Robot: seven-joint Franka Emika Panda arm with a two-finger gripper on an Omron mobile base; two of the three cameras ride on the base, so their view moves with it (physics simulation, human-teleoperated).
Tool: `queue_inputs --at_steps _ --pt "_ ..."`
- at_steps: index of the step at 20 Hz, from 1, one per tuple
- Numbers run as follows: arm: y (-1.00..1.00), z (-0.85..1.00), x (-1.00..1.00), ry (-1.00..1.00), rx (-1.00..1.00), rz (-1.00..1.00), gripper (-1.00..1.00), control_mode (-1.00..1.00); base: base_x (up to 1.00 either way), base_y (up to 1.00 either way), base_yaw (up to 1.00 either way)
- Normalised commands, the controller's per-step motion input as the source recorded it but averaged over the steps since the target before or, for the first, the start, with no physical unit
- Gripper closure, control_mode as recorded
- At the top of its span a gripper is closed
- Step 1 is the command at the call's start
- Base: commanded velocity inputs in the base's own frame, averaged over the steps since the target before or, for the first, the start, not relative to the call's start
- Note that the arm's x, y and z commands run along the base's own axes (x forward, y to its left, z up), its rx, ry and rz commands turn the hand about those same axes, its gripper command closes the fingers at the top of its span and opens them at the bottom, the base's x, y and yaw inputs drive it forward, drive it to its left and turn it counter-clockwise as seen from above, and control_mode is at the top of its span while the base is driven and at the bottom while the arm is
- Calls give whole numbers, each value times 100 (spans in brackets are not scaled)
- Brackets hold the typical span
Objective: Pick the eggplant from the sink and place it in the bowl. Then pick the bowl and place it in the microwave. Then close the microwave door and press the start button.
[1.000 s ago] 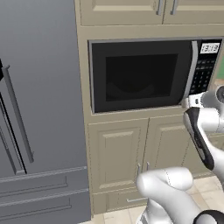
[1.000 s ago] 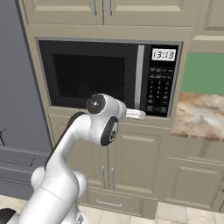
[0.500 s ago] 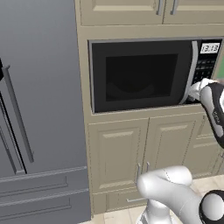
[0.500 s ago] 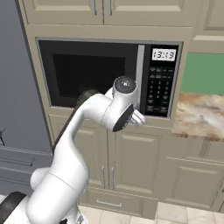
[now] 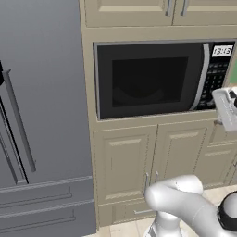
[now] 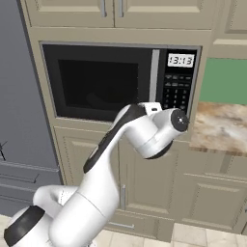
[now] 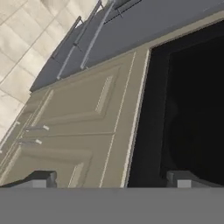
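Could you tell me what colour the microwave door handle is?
Silver, on the microwave door handle; clearest in the right base view.

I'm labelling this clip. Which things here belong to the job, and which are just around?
Job: microwave; microwave door, shut; keypad; gripper, jaws open.
Around: refrigerator; lower cabinets; upper cabinets; countertop.

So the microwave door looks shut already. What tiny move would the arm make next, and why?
Probably a short swing of the hand to the right and forward, toward the keypad panel. The microwave door sits flush and closed, so the start button is likely what remains. In the hand view the open gripper faces the door's dark glass and the beige cabinet doors beside it, not the keypad.
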Motion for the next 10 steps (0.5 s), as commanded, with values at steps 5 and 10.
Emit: queue_inputs --at_steps 5,10 --pt "-2 -9 59 -17 24 -30 -100 -100 0 0 0" --pt "-42 -16 14 -13 14 -21 -100 -100 0 0 0"
